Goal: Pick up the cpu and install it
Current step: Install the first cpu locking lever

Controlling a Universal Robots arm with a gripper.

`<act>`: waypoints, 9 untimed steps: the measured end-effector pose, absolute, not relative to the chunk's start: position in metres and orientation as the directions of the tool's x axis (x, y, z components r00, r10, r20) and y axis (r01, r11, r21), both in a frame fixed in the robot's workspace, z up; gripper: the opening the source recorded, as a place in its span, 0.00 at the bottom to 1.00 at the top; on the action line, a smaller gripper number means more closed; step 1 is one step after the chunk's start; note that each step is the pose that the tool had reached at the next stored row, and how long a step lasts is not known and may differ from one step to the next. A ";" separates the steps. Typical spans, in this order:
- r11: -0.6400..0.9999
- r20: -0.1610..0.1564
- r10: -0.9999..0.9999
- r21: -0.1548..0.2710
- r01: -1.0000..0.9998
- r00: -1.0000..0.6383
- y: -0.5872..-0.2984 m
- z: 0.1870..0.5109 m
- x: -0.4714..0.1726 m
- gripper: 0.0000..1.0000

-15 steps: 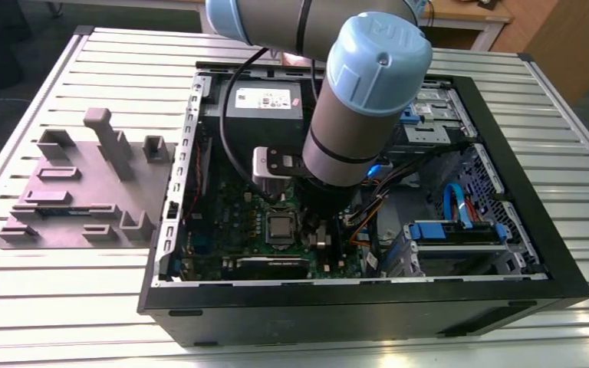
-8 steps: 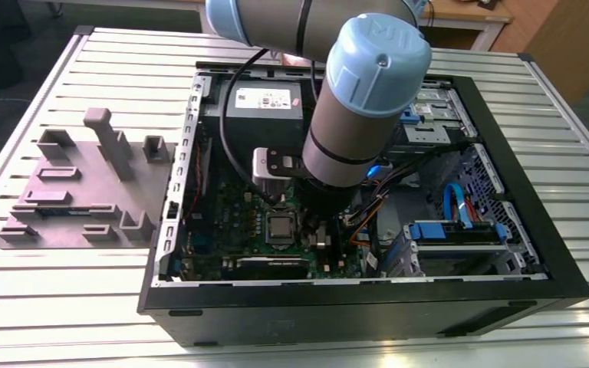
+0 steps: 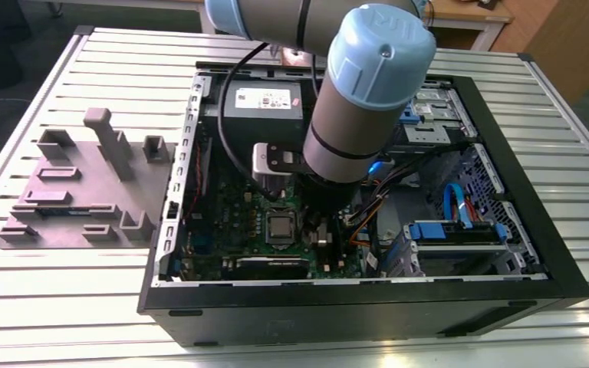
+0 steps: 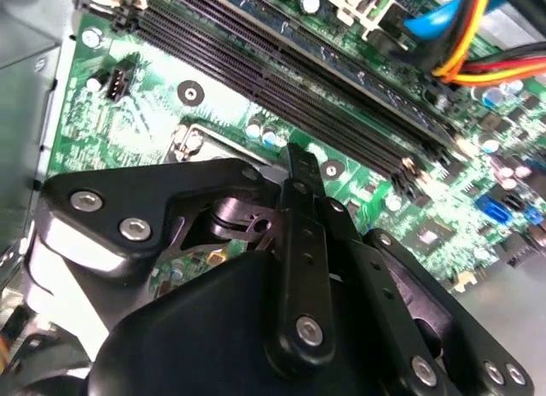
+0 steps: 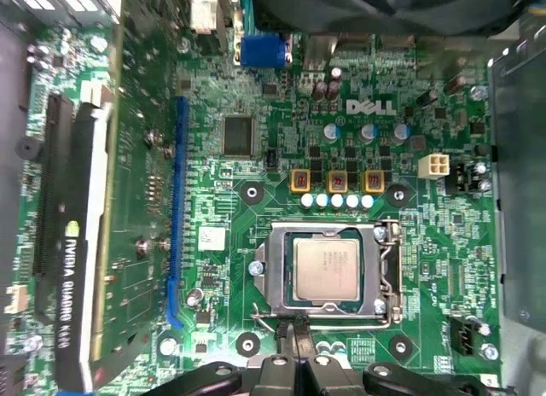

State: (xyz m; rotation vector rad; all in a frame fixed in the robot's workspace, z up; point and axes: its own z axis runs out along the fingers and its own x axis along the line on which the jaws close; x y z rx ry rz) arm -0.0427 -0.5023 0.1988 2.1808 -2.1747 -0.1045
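Note:
The cpu [image 5: 333, 272], a small silver-grey square, lies flat in its socket on the green motherboard [image 5: 256, 157]. The socket's metal frame surrounds it. From the exterior view the cpu [image 3: 279, 225] shows in the middle of the board inside the open computer case. My gripper [image 5: 293, 334] hangs just beside the socket's edge, fingertips pressed together with nothing between them. In the second wrist view its black linkage and one finger [image 4: 300, 187] stand over the board near the socket corner. The arm's blue-capped joint [image 3: 376, 54] is above the case.
A grey power supply with a white label [image 3: 261, 100] sits at the case's far end. A graphics card [image 5: 72, 259] flanks the socket on one side and black memory slots [image 4: 281, 72] on another. Coloured cables [image 4: 486, 55] and blue drive bays [image 3: 459, 230] lie nearby. A grey fixture tray [image 3: 80, 184] rests outside.

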 end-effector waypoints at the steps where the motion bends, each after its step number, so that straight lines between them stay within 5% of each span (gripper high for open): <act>1: -0.003 -0.006 -1.000 0.090 -0.996 0.003 -0.502 0.202 -0.043 0.10; 9: -0.003 -0.005 -1.000 0.090 -0.996 0.002 -0.502 0.224 -0.044 0.10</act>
